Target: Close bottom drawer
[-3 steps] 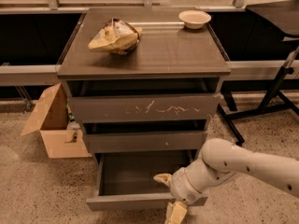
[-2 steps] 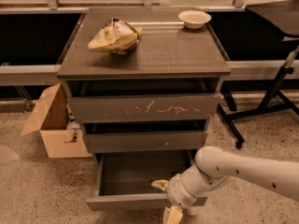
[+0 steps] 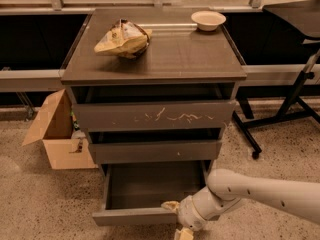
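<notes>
The bottom drawer point(image 3: 135, 216) of the dark grey-brown cabinet point(image 3: 155, 59) stands pulled out, its shallow box empty. Its slim plain front faces me near the bottom edge of the view. My gripper point(image 3: 177, 219) is just right of the middle of that front, with one yellowish fingertip point(image 3: 170, 205) over the front's top edge and the other point(image 3: 183, 233) below it. The white arm point(image 3: 260, 191) reaches in from the right. The middle drawer point(image 3: 155, 151) and the white-scratched top drawer point(image 3: 152, 116) sit above.
A crumpled chip bag point(image 3: 122, 38) and a white bowl point(image 3: 208, 19) lie on the cabinet top. An open cardboard box point(image 3: 55, 131) stands on the floor at the left. A black stand's legs point(image 3: 280, 119) spread at the right.
My gripper and arm have moved down at the bottom drawer's front. The drawer stays pulled out about as far as before.
</notes>
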{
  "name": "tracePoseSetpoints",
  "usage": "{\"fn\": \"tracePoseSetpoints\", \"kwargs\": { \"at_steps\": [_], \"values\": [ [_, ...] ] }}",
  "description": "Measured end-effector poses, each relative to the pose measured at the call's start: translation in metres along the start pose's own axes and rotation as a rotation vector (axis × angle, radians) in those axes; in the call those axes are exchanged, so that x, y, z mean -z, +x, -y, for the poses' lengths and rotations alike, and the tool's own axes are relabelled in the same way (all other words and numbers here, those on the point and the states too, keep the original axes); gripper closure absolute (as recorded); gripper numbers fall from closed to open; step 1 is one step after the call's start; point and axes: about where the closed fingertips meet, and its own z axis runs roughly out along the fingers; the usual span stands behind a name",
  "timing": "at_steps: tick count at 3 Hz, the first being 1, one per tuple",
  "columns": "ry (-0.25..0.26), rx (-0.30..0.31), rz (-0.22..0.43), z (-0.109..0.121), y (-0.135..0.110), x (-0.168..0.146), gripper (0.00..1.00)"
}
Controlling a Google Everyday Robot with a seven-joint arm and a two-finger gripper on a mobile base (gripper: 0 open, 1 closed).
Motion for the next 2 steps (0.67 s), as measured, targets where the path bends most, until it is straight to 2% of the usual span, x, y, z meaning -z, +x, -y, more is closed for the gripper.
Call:
{"fn": "tracePoseSetpoints", "kwargs": {
  "at_steps": [1, 2],
  "values": [
    [-0.015, 0.002, 0.007, 0.001, 0.002, -0.004, 0.0],
    [-0.108, 0.01, -0.019, 0.013, 0.031, -0.023, 0.0]
  ]
}}
